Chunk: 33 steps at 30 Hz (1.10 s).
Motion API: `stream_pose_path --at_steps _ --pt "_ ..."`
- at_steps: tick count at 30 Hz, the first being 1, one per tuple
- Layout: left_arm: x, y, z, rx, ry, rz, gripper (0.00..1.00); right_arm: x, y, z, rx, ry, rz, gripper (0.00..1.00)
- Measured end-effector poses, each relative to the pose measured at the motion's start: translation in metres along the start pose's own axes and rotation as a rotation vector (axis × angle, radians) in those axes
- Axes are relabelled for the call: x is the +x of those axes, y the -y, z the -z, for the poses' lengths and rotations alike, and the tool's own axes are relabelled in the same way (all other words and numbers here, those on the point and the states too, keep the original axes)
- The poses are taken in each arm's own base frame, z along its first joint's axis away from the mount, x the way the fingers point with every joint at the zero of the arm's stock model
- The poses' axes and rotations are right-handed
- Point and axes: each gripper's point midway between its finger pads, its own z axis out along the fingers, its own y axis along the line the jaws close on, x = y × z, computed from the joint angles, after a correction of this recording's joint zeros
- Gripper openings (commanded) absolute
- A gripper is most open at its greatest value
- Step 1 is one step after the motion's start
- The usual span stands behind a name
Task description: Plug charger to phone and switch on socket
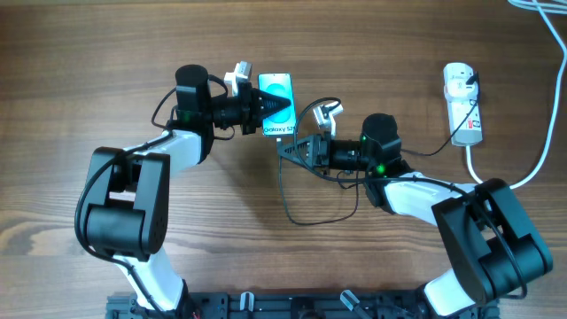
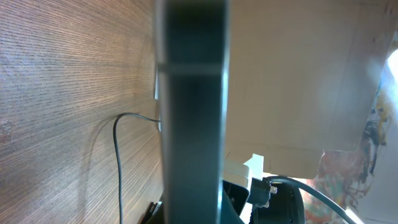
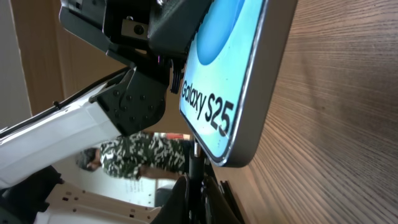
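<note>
My left gripper (image 1: 264, 111) is shut on the phone (image 1: 277, 89), holding it flat above the table. The teal screen reads "Galaxy S25" in the right wrist view (image 3: 230, 68). In the left wrist view the phone (image 2: 193, 93) is a dark vertical bar filling the jaws (image 2: 193, 208). My right gripper (image 1: 289, 147) is shut on the connector end of the charger (image 3: 196, 163), and its metal tip meets the phone's lower edge. The thin black cable (image 1: 301, 217) loops on the table below the grippers. The white socket (image 1: 464, 115) lies at the far right.
A thick white cord (image 1: 540, 133) curves from the socket along the right edge to the top corner. A black rail (image 1: 292, 306) runs along the table's front edge. Both arms meet over the middle of the wooden table.
</note>
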Motion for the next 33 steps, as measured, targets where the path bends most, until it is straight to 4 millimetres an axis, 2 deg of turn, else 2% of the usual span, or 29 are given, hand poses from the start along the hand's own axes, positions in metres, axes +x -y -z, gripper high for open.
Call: stream_pose_path --at_steps 33 --pt "-0.0003 0.0003 0.0001 0.001 0.001 -0.002 0.04 -0.006 0.0016 0.0035 0.006 0.024 -0.009 0.04"
